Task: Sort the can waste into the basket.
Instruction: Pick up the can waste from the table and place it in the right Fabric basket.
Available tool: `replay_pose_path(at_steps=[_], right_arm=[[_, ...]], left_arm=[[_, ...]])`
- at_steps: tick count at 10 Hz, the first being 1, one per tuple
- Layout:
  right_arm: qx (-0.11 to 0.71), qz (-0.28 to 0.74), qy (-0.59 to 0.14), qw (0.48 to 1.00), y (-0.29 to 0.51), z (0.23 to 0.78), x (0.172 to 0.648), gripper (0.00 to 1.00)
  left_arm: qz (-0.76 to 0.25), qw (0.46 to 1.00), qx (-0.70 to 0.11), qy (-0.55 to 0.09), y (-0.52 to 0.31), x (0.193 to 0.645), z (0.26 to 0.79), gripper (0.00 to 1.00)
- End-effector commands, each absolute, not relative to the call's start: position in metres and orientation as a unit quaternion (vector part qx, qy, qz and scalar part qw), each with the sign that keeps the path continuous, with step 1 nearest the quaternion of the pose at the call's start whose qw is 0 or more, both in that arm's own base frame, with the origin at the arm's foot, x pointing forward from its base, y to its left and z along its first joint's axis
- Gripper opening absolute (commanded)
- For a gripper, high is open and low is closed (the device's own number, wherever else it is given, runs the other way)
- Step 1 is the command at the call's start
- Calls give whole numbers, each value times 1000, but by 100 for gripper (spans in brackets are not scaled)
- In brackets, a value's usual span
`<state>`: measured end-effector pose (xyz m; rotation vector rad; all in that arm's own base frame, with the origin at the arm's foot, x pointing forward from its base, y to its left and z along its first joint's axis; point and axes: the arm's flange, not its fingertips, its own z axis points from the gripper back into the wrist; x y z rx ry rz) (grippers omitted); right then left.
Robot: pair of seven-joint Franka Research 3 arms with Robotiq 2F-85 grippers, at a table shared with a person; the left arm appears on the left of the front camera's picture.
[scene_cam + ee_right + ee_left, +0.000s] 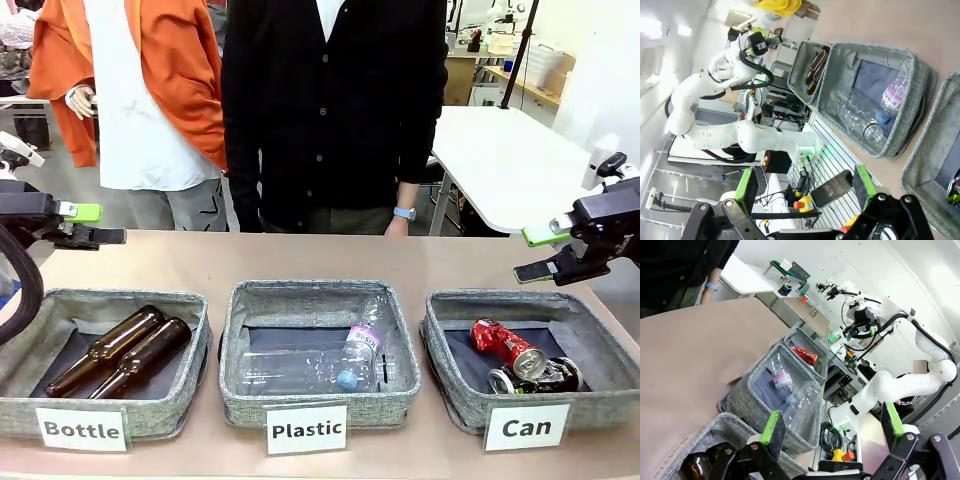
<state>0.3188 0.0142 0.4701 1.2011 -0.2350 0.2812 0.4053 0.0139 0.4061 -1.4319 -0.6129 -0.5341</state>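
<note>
Cans lie sorted: the red can (508,345) and the dented dark can (535,377) are seen touching inside the "Can" basket (447,385). Left of that basket, the "Plastic" basket (240,385) and the "Bottle" basket (185,395) are seen on the worktop (320,258). Both claws, left (85,224) and right (545,252), are held released and empty. Nothing appears left to sort.

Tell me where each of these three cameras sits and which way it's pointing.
Front: between the arms, facing the person across three grey fabric baskets; left gripper, right gripper open at the edges.
Left wrist: above the brown glass bottles, looking along its fingers toward the right arm.
Right wrist: looking past its fingers toward the left arm.
Shared: clear plastic bottles.
</note>
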Motion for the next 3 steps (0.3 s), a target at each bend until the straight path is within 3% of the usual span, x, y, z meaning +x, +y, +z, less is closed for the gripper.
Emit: replay_pose_path(at_steps=[1,3], right_arm=[[562,138,-111,808,11,474,318,100],[562,138,-111,808,11,474,318,100]], left_arm=[[-242,681,-635,-272,16,403,408,100],[-242,681,-635,-272,16,403,408,100]])
